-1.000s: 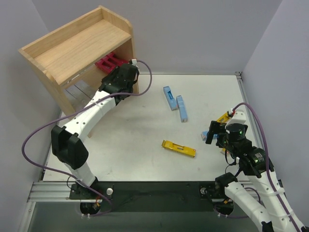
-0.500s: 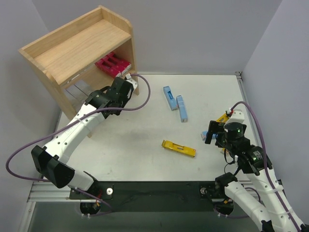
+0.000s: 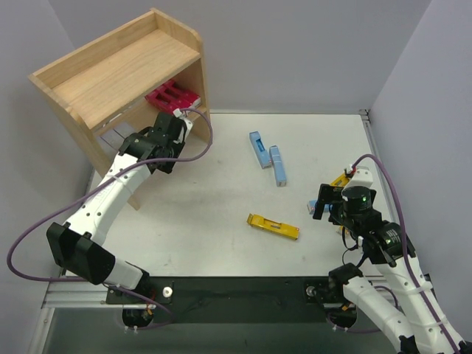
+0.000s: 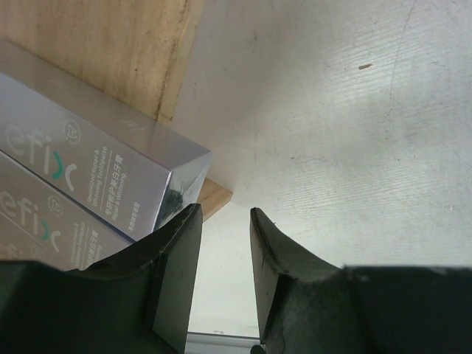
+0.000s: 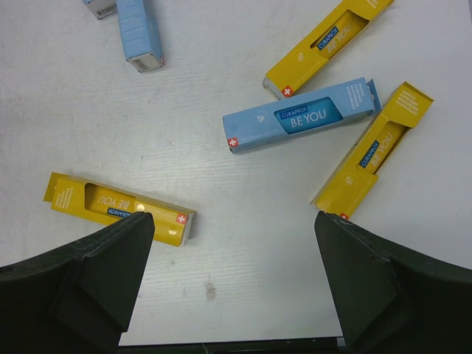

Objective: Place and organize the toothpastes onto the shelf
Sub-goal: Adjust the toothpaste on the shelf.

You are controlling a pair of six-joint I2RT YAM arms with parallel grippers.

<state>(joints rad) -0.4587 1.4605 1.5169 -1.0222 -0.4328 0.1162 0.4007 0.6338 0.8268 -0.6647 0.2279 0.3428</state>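
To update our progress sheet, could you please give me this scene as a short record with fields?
Shelf: wooden, two tiers, nothing on the top tier
Lower tier: magenta cartons and silver cartons lying there
Table: three yellow cartons and three light blue cartons scattered flat
Left tool: at the end of the silver cartons, narrow gap, nothing held
Right tool: wide open above the table's cartons, nothing held
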